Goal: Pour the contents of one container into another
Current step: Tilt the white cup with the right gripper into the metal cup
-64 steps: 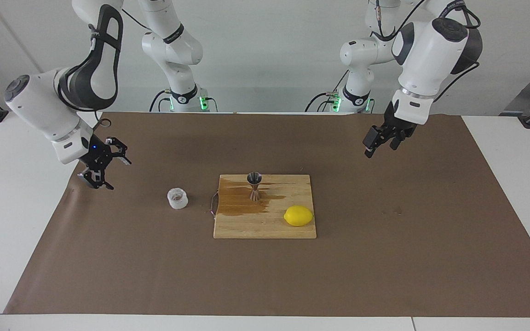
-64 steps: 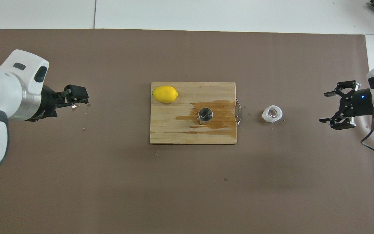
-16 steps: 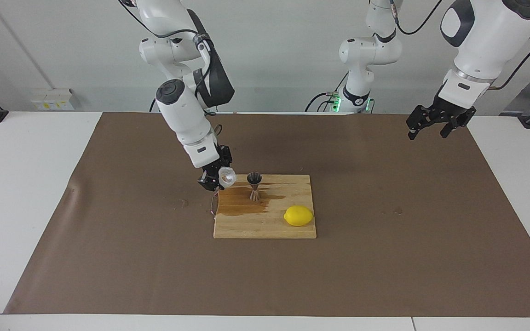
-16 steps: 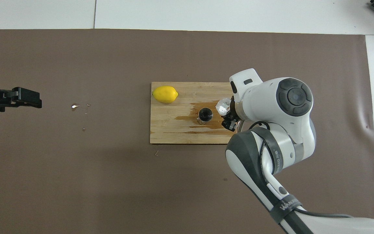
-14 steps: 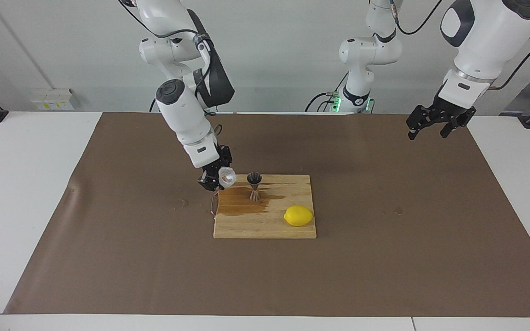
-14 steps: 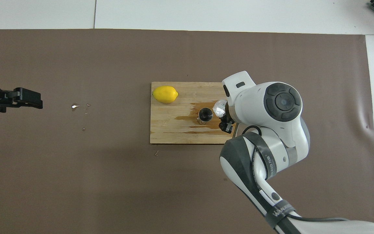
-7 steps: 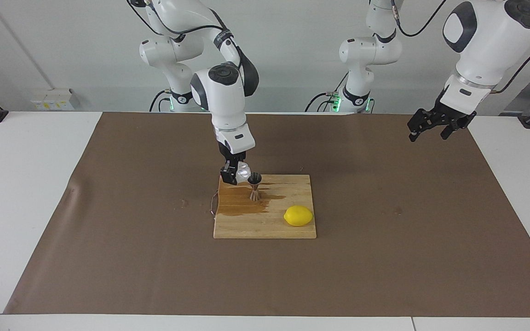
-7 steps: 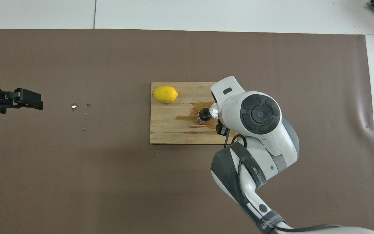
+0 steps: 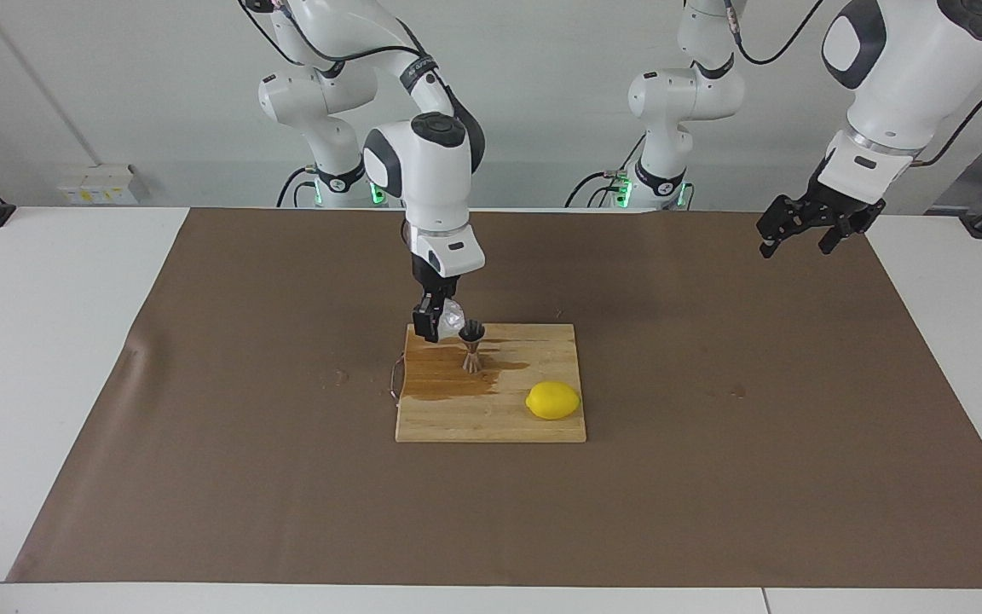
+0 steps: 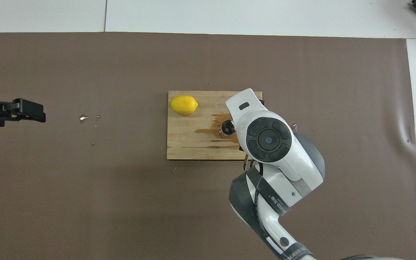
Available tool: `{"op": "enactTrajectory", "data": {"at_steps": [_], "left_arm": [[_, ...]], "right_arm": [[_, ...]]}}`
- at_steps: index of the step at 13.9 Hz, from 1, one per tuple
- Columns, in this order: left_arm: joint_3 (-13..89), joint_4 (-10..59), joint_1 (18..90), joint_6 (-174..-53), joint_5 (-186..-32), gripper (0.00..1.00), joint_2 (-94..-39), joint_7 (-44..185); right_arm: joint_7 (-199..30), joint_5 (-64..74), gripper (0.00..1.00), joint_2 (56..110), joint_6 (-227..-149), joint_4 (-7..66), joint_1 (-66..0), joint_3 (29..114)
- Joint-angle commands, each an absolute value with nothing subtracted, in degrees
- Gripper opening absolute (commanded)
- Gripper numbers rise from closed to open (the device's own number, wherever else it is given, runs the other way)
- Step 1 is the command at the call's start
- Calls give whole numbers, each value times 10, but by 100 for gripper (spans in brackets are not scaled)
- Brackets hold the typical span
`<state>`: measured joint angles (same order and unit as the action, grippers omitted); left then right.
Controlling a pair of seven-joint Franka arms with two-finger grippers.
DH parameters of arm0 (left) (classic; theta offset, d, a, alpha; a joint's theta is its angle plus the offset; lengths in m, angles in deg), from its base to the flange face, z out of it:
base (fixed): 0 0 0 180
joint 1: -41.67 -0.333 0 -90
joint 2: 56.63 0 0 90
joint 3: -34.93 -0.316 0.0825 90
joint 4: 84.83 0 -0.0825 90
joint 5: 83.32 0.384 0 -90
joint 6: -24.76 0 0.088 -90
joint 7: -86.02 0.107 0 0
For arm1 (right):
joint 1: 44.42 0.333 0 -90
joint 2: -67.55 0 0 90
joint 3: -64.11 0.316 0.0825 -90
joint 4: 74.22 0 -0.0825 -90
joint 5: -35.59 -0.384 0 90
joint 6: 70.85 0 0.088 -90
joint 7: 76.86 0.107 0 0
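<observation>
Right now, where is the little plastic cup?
In the facing view, the plastic cup is up in the air in the right gripper, tipped right beside the steel jigger on the wooden cutting board.

Cup (image 9: pixel 453 317) hidden overhead by arm

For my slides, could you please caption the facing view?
Right gripper tips a plastic cup at the jigger on a wet cutting board; left gripper waits, open.
</observation>
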<state>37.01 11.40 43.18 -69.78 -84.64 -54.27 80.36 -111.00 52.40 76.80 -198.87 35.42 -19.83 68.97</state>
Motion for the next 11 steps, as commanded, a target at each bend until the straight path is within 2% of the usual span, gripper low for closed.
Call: {"op": "enactTrajectory", "data": {"at_steps": [1, 11], "left_arm": [[365, 115, 435, -688, -840, 100, -536, 808], [364, 120, 433, -686, -838, 100, -533, 873]], "right_arm": [[-1084, 558, 14, 757, -1971, 356, -192, 691], [-1055, 597, 14, 762, -1964, 359, -181, 691]]}}
